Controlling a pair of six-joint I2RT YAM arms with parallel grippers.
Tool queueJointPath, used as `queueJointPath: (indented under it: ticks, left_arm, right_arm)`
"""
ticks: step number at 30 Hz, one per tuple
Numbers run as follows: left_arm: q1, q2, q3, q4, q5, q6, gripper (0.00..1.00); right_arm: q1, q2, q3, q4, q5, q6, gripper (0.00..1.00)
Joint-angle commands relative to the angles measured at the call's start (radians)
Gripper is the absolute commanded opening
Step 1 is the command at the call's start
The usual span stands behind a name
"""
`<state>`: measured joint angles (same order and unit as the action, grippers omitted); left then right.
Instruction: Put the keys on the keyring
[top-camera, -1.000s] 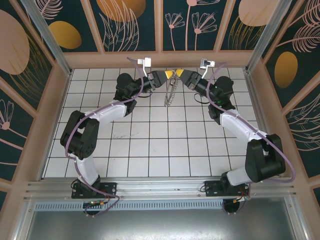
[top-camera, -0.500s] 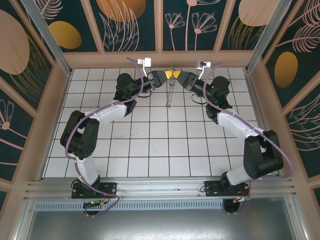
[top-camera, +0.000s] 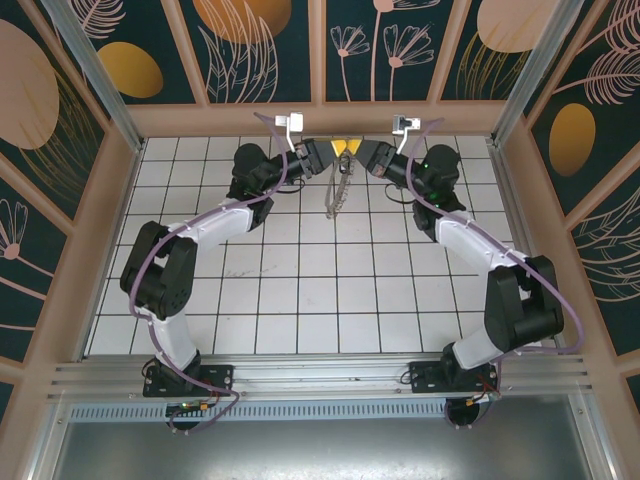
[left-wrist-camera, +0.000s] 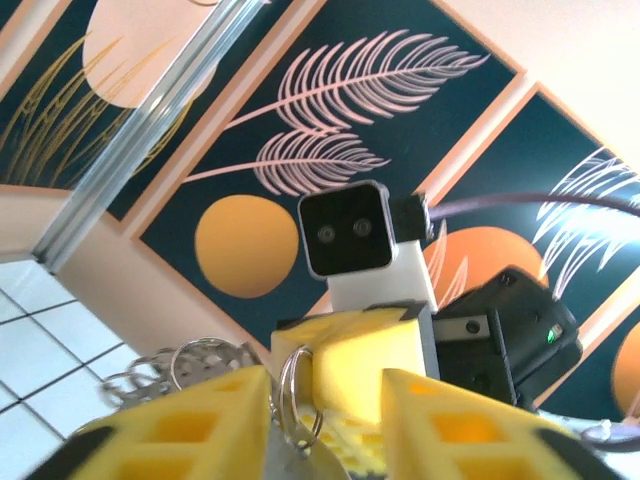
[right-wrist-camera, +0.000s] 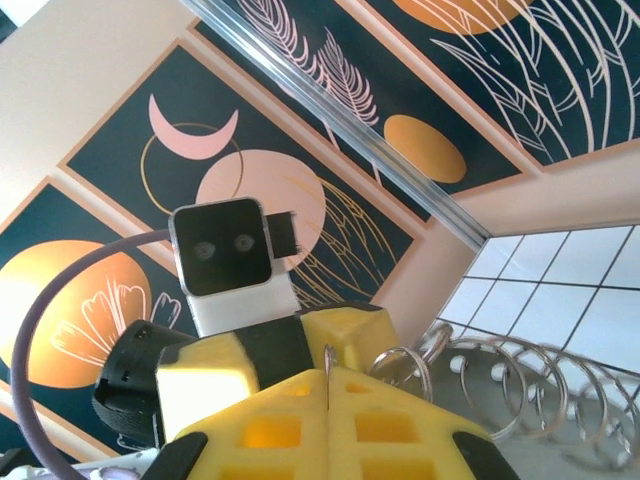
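Keyring (top-camera: 336, 192) hung above the far middle of the white-tiled tabletop (top-camera: 300, 290), which was walled by dark panels (top-camera: 250, 40) painted with leaves and orange discs. The left arm (top-camera: 200, 235) and the right arm (top-camera: 480, 250) stretched from the near edge and bent inward, their ends nose to nose over the far rows of tiles.

In its wrist view the right gripper (right-wrist-camera: 328, 385) had its yellow fingers (right-wrist-camera: 390, 425) pressed together along a narrow seam. They pinched a thin edge of metal, seemingly one ring of the keyring, whose other rings coiled away just beside them. The left gripper (left-wrist-camera: 325, 405) faced it with its yellow fingers (left-wrist-camera: 190, 425) spread, a clear gap between them.

From above, the keyring drooped from the meeting point as a slim string of links; whether its low end touched the tiles could not be told. One ring (left-wrist-camera: 295, 385) sat in the left gripper's gap, close to the finger on the left of that view. Smallest was a flat silver piece (left-wrist-camera: 290, 462) under that ring, cropped by the frame edge; whether it was the key's blade could not be told.
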<state>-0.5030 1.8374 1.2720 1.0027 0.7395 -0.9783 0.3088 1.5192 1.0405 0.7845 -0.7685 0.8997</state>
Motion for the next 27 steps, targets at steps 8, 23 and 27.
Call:
queueJointPath:
  ticks: [8, 23, 27]
  left_arm:
    - [0.079, -0.080, 0.104, -0.362, 0.060, 0.309, 0.48]
    - [0.093, 0.033, 0.306, -0.651, 0.267, 0.489, 0.41]
    - [0.092, 0.055, 0.311, -0.656, 0.290, 0.487, 0.40]
  right_arm:
    - [-0.097, 0.061, 0.222, -0.327, -0.316, -0.326, 0.00]
    - [-0.117, 0.208, 0.399, -0.647, -0.466, -0.593, 0.00]
    - [-0.114, 0.213, 0.395, -0.645, -0.471, -0.594, 0.00]
